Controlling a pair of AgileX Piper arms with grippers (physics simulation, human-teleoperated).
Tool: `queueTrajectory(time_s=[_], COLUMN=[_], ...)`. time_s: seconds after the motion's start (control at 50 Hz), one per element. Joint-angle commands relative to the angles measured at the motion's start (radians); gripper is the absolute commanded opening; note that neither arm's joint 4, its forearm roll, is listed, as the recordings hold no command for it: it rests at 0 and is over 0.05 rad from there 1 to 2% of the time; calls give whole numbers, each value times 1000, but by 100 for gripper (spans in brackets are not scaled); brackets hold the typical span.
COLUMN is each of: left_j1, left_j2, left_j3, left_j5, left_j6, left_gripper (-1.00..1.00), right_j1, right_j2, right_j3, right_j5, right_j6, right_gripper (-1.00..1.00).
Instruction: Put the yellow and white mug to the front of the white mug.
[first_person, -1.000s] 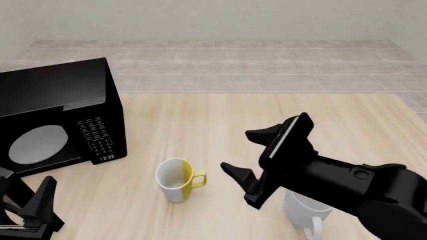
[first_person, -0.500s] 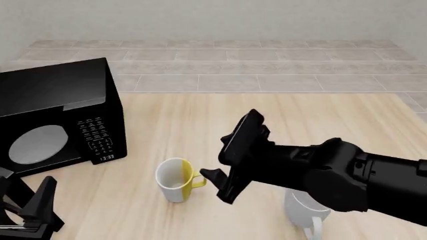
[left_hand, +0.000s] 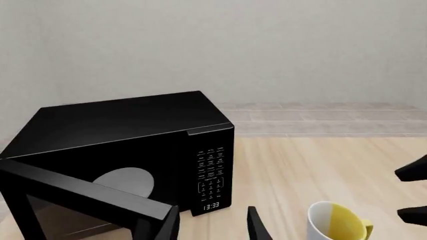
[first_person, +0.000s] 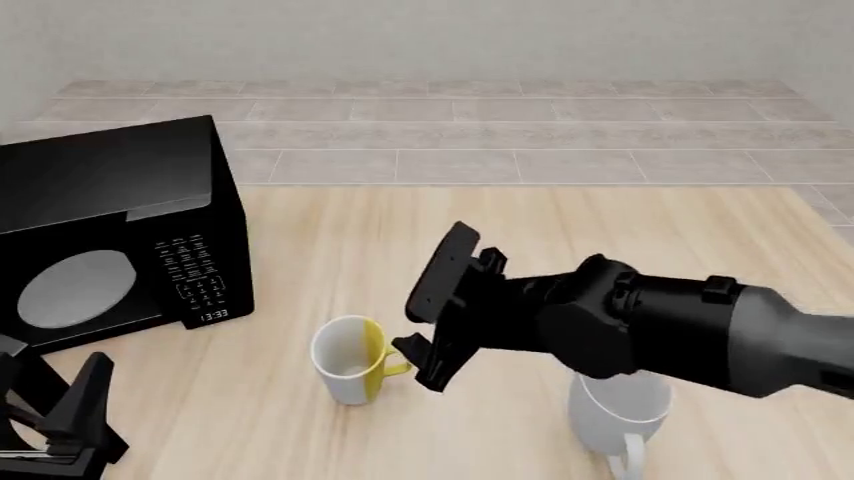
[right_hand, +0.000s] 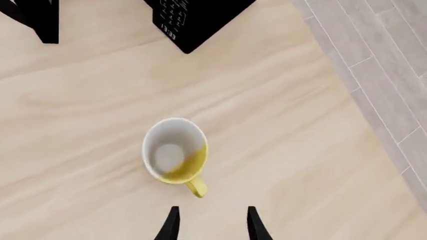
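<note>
While the open right hand (right_hand: 210, 225) hovers by the small yellow-and-white ceramic mug's (first_person: 351, 358) handle, approach is under way; closing on it comes next.

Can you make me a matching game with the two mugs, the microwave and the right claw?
Things:
1. yellow and white mug
2. white mug
3. microwave
4. right claw

Descriptions:
A. black, clock lit
B. open, beside the yellow handle
C. partly hidden under the right arm
D. upright, empty, between microwave and white mug

Pairs: 1-D, 2-C, 3-A, 4-B
</note>
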Motion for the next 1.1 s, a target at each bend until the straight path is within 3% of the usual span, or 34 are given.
queueTrajectory(time_s=[0.02,0.62,1.1], left_j1=[0,0,0], left_j2=[0,0,0], left_j3=[0,0,0], left_j5=[0,0,0], left_j6=[0,0,0], left_gripper=[100,100,100], right_j1=[-11,-32,12], right_j2=[93,257,358], right_j3=[-17,-61,-49], right_j5=[-9,-59,-107], right_j6=[-29,-81,-41], right_gripper=[100,100,100])
